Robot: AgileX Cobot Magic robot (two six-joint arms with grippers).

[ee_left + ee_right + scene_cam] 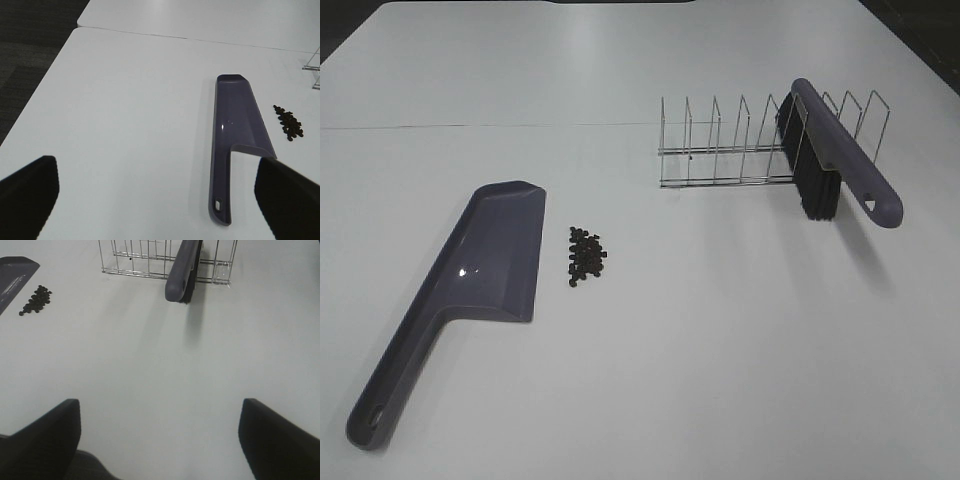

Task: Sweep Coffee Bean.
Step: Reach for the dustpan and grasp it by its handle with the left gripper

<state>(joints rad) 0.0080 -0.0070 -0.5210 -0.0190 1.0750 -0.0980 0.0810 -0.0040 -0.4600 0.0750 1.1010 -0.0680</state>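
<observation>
Office-like room: plain white tables (125,100) side by side, dark carpet tiles (30,50) underneath.

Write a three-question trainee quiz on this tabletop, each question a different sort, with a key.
1. True or false: the brush stands in the rack.
2. The beans lie: A) in the rack; B) on the table beside the dustpan; C) under the brush.
3. Fill in: the left gripper and right gripper are both ___ and hold nothing.

Key: 1 true; 2 B; 3 open.
</observation>
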